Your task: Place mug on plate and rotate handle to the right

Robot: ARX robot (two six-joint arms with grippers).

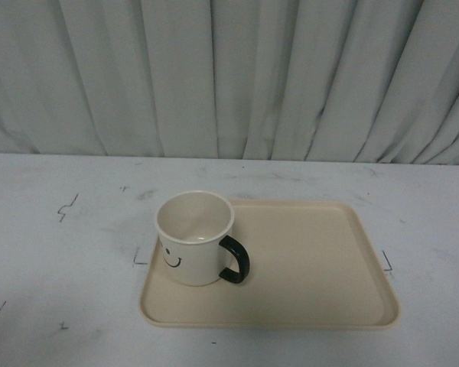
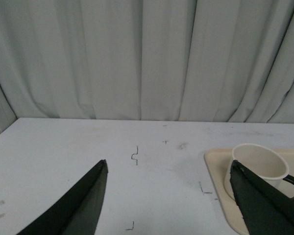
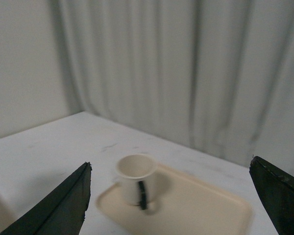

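The cream mug [image 1: 193,237] stands upright on the left end of the beige plate [image 1: 314,267], smiley face toward the front. Its black handle [image 1: 236,260] points right and a little forward. Neither arm shows in the front view. In the left wrist view my left gripper [image 2: 169,164] is open over bare table, with the mug [image 2: 257,164] behind one finger and the plate [image 2: 216,171] beside it. In the right wrist view my right gripper [image 3: 170,166] is open, well above and back from the mug [image 3: 133,180], its handle [image 3: 142,195] and the plate [image 3: 196,208].
A white table [image 1: 61,252] with small black corner marks [image 1: 67,206] carries the plate. A grey-white curtain [image 1: 229,76] hangs along the far edge. The right part of the plate is bare.
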